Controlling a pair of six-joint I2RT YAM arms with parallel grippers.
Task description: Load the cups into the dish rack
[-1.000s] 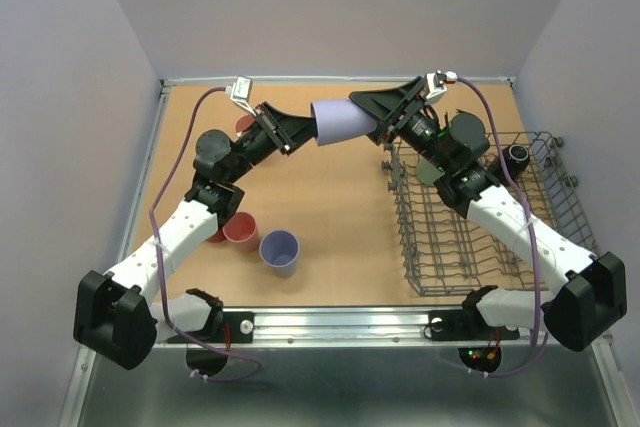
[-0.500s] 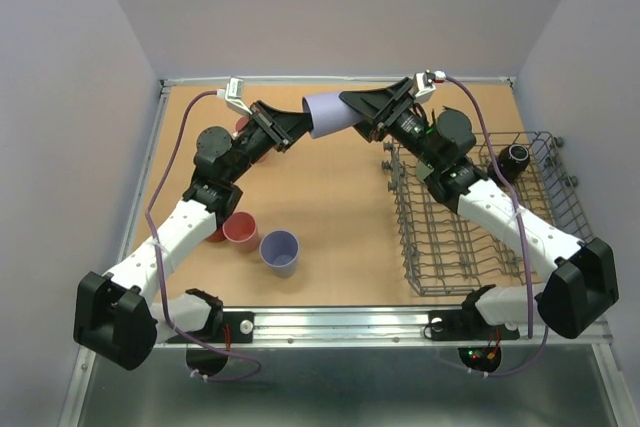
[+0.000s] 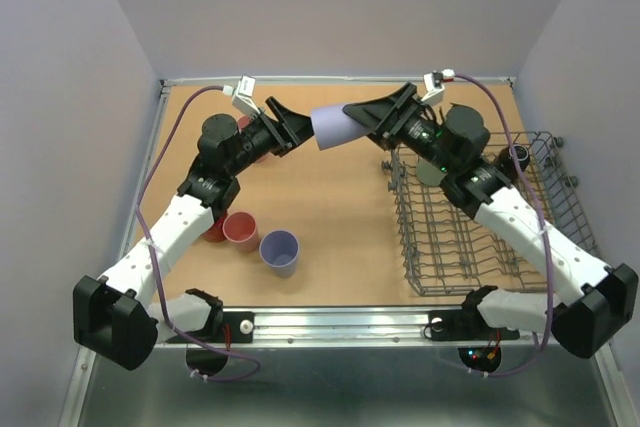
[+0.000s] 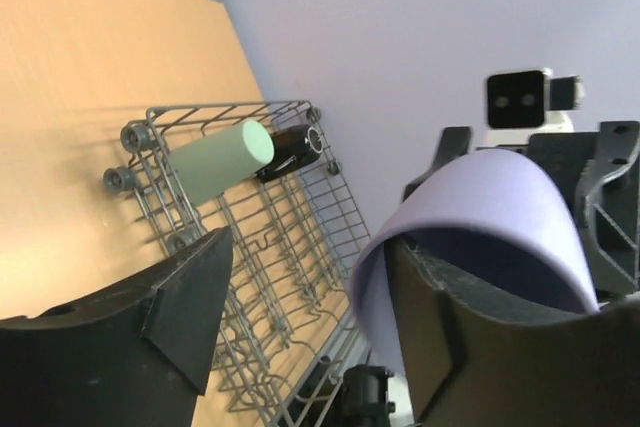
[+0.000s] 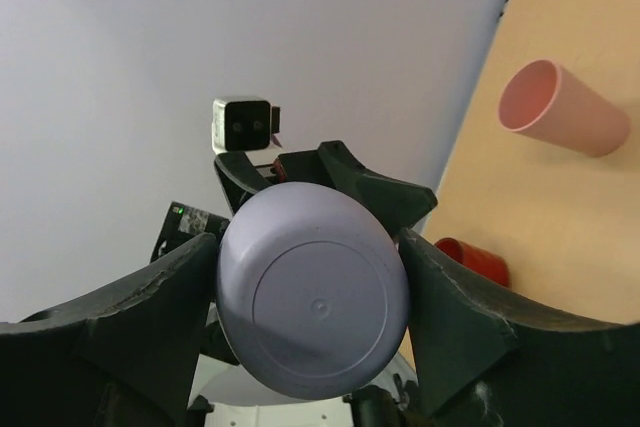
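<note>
A lavender cup (image 3: pixel 332 127) hangs on its side above the far middle of the table. My right gripper (image 3: pixel 358 119) is shut on it, with its fingers pressed on both sides near the base (image 5: pixel 310 317). My left gripper (image 3: pixel 298 127) stands open at the cup's mouth, one finger (image 4: pixel 450 347) still inside the rim (image 4: pixel 490 207) and the other finger well apart. The dish rack (image 3: pixel 480 237) stands at the right. A sage-green cup (image 4: pixel 222 159) and a dark mug (image 3: pixel 517 157) lie in its far end.
A pink cup (image 3: pixel 240 230) and another lavender cup (image 3: pixel 280 250) stand upright at the near left. A red mug (image 3: pixel 215 232) shows partly behind the left arm. Another pink cup (image 5: pixel 565 107) stands upright near the far left corner.
The lavender cup has passed from the left gripper to the right. The right jaws closed on its base end, then the left jaws opened and let go of the rim.
</note>
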